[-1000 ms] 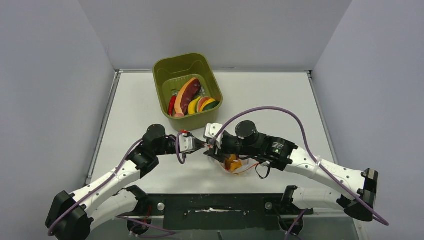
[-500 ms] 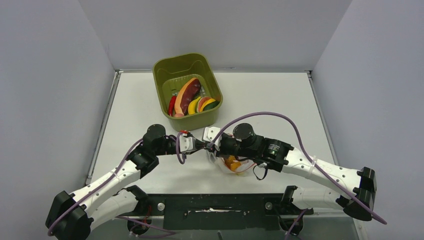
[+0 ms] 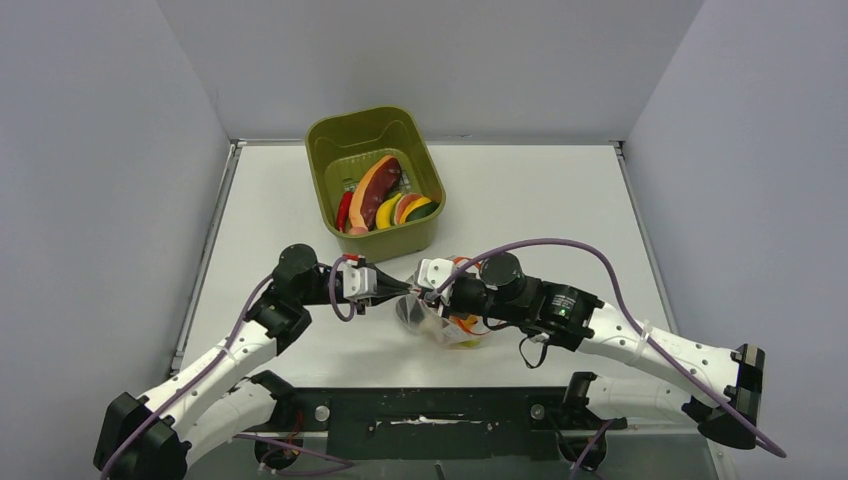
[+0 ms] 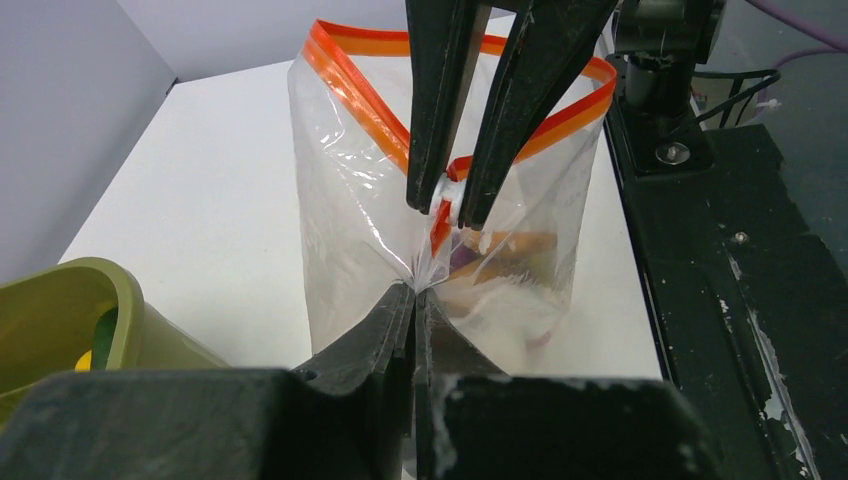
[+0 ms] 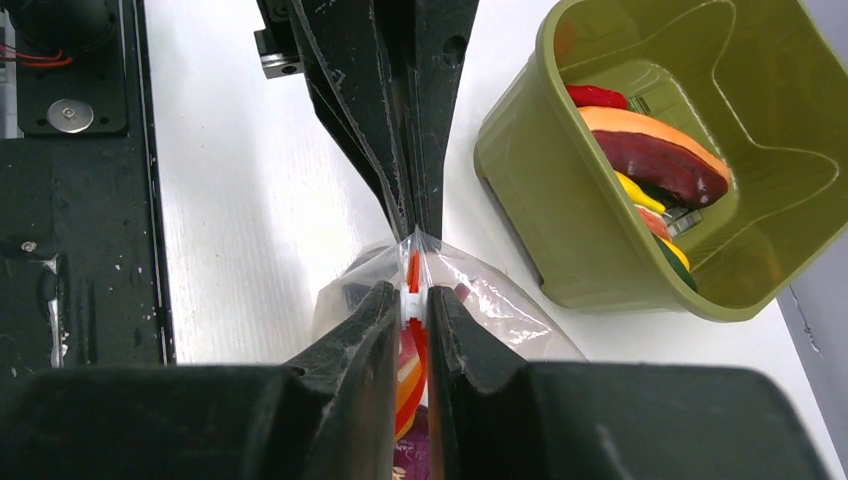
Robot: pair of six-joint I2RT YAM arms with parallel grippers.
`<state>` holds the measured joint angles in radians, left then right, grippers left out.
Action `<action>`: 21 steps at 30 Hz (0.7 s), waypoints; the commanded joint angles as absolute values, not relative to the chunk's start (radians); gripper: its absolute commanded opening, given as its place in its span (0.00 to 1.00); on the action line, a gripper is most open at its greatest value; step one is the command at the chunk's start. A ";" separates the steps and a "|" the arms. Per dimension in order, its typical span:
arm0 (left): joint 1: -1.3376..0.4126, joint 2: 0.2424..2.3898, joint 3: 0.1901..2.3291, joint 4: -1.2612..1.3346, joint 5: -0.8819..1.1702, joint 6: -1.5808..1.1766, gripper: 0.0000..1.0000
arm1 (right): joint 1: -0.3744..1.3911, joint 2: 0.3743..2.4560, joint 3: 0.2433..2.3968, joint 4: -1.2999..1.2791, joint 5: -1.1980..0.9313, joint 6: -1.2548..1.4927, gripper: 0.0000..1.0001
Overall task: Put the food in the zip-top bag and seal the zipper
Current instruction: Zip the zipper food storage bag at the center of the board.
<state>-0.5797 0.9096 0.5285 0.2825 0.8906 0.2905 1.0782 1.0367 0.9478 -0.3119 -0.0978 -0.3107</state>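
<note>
Both pincers are clamped on the zip-top bag (image 4: pixel 345 210) at one corner: the left pincer (image 4: pixel 413 292) on clear film, the right pincer (image 4: pixel 447 215) on the zipper (image 4: pixel 355 85), tips almost touching. A pull apart could slip the film or knock the tips together; the mouth gapes, so the food (image 4: pixel 505 245) inside (orange, perhaps purple) might tip out. More lies in the bin (image 3: pixel 335 140) at 12 o'clock. Bare worktop (image 3: pixel 560 200) opens toward 2 o'clock; the bag hangs near the crowded 6 o'clock edge
</note>
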 commanded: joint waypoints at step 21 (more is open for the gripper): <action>-0.538 0.902 0.556 0.359 1.010 0.322 0.47 | 1.070 1.092 1.015 -0.255 -0.156 -0.359 0.00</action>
